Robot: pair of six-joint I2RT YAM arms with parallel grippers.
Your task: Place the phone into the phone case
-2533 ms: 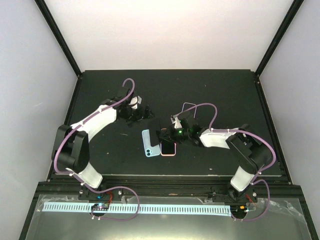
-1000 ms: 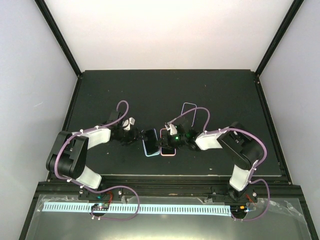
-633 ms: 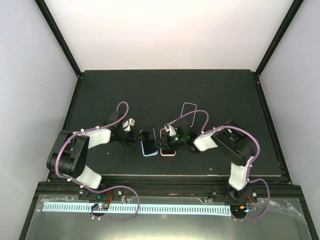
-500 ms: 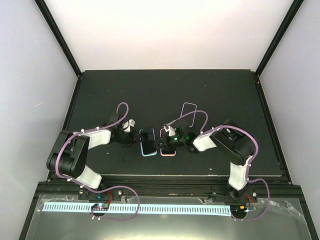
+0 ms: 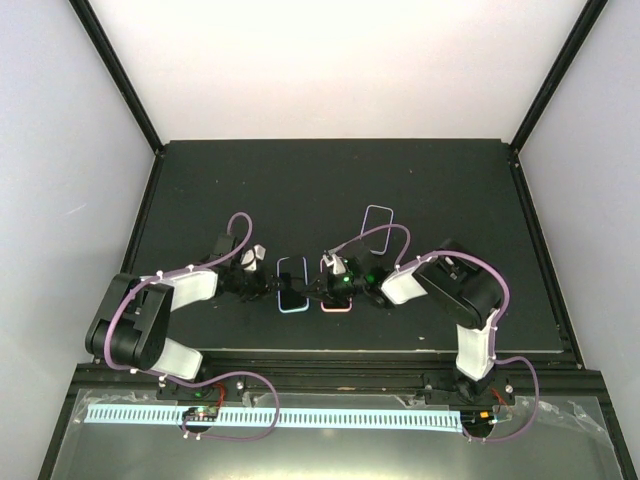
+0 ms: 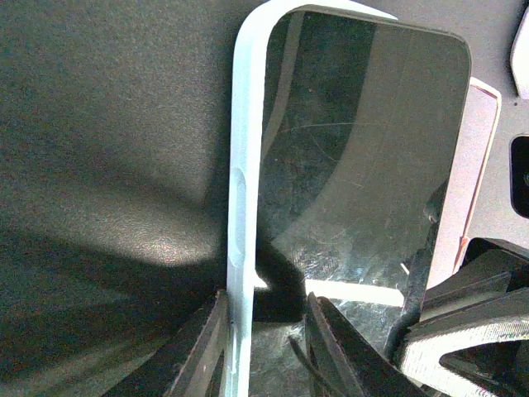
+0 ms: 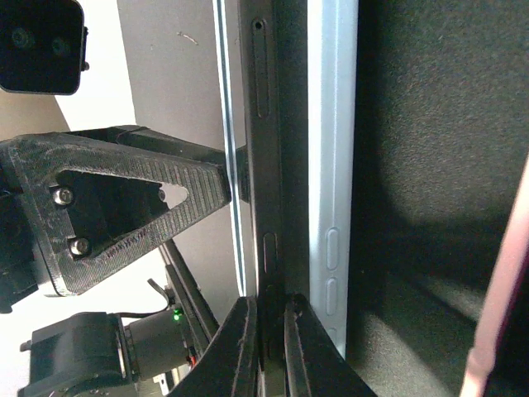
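Note:
The dark phone (image 5: 292,284) lies in the light-blue phone case (image 5: 291,308) near the table's front middle. In the left wrist view its black glass (image 6: 364,165) fills the case beside the pale rim (image 6: 246,165). My left gripper (image 5: 268,284) (image 6: 266,302) straddles that left rim. Its outer finger is against the wall and its inner finger (image 6: 331,339) stands a small gap off, over the glass. My right gripper (image 5: 318,289) (image 7: 269,306) is shut on the phone's dark side edge (image 7: 269,165), next to the case's buttoned wall (image 7: 332,165).
A pink case (image 5: 336,306) (image 6: 479,165) lies just right of the blue one, under my right gripper. A clear case (image 5: 377,222) rests farther back. Black rails (image 5: 150,190) border the table's dark mat on both sides.
My left gripper has come in to the blue case's left side and its jaws have narrowed around the rim. The case has shifted slightly left and straightened. The right gripper keeps its grip.

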